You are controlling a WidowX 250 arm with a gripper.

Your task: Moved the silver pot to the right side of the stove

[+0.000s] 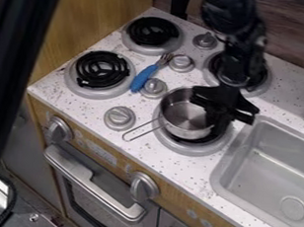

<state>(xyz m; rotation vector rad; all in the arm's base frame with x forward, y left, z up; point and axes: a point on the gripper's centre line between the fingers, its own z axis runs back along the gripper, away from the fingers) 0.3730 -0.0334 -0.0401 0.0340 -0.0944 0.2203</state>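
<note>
Pot point(182, 120) is at the right side of the stove, over the front right burner point(193, 151). It does not cover this burner evenly: it lies more to the rear left, and some of the black coil shows beside it. The handle point(144, 134) points to the lower left, above the counter point(183, 167) and near a front knob point(120, 118). The end effector point(214, 121) is at the pot's right rim. Whether it is clamped on this rim, or apart from it, I cannot tell; also it is not clear if the pot carries its full weight on the burner.

The place seems almost reached, so the main risk is probably in the release. If the pot is a little raised, letting go too early could make it drop and tilt on the raised coil. If the end effector catches the rim while going up, it could pull the pot with it or turn it. A push from the right could slide it toward the knob point(155, 87) by its left side, or move the handle against the front knob. If it is dragged too strongly to the right, it could pass over the burner's edge toward the sink point(228, 163). A straight, slow lift should be the safest.
</note>
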